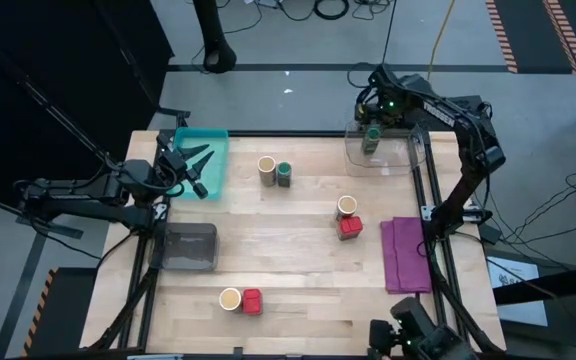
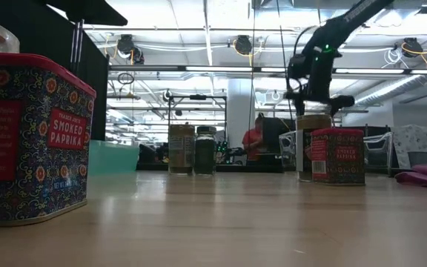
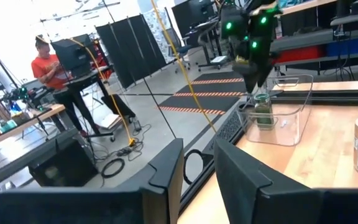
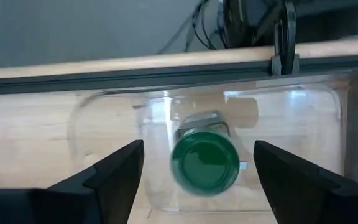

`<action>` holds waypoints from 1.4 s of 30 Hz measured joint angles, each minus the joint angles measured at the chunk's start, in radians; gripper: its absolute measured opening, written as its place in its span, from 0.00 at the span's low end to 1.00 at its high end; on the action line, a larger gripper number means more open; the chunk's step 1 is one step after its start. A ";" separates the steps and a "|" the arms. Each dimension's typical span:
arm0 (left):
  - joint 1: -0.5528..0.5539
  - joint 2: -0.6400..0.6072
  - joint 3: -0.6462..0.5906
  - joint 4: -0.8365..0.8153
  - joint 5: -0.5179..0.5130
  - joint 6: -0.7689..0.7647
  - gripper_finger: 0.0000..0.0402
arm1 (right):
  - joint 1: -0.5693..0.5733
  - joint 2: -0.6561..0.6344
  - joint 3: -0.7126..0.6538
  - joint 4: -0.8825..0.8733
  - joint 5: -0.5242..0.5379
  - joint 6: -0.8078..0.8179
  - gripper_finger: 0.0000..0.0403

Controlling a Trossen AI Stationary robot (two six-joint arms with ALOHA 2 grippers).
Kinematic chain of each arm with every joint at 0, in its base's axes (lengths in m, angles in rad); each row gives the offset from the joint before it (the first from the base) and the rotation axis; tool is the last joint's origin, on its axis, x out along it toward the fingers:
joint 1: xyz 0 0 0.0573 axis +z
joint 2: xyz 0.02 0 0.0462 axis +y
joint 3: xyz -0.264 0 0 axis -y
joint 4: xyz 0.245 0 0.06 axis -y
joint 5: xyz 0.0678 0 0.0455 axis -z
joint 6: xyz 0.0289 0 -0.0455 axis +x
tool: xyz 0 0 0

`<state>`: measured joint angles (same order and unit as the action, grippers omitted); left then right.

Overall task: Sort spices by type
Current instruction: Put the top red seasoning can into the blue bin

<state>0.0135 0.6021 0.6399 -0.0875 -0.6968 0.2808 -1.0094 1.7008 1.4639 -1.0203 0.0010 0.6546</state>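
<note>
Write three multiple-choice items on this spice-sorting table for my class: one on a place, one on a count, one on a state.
1. Where does the green-lidded jar under the right arm stand?
A. in the clear bin
B. in the teal tray
C. on the purple cloth

2. How many red paprika tins are on the table?
A. one
B. two
C. four

3. How are the right gripper's fingers?
A. spread apart around the jar's lid
B. clamped on a tin
C. out of sight

Answers:
1 A, the green-lidded jar stands inside the clear bin.
2 B, one paprika tin, another.
3 A, the right gripper shows gaps either side of the lid.
</note>
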 joint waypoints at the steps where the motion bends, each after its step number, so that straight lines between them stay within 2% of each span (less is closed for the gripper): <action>1: 0.000 0.000 0.000 0.000 0.000 -0.012 0.24 | 0.003 -0.018 0.003 0.000 0.000 -0.002 0.71; 6: 0.000 0.000 0.000 0.001 0.000 -0.014 0.24 | 0.050 -0.120 0.003 -0.003 0.046 -0.008 0.72; 10: 0.000 0.000 0.000 0.001 0.000 -0.014 0.24 | 0.139 -0.207 0.003 -0.014 0.046 -0.030 0.72; 15: 0.000 0.000 0.000 0.001 0.000 -0.014 0.24 | 0.305 -0.300 0.004 -0.062 0.060 -0.044 0.72; 21: 0.000 0.000 0.000 0.002 0.000 -0.014 0.24 | 0.554 -0.333 0.004 -0.142 0.127 0.074 0.72; 27: 0.000 0.000 0.000 0.004 0.001 -0.013 0.24 | 0.747 -0.330 0.004 -0.216 0.055 0.195 0.72; 29: 0.000 0.000 0.000 0.003 0.001 -0.013 0.24 | 0.793 -0.327 0.004 -0.246 -0.006 0.132 0.72; 32: 0.000 0.000 0.000 0.004 0.001 -0.012 0.24 | 0.863 -0.317 0.004 -0.317 -0.086 -0.080 0.71; 35: 0.000 0.000 0.000 0.012 0.001 0.003 0.24 | 0.930 -0.309 0.004 -0.349 -0.077 -0.191 0.70; 38: 0.000 0.000 0.000 0.040 0.003 0.043 0.24 | 0.966 -0.299 0.004 -0.345 0.001 -0.276 0.69; 42: 0.000 0.000 0.000 0.078 0.005 0.048 0.24 | 1.006 -0.263 0.002 -0.373 0.032 -0.377 0.69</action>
<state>0.0135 0.6018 0.6399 -0.0091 -0.6914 0.3283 -0.0035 1.4381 1.4658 -1.3937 0.0330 0.2771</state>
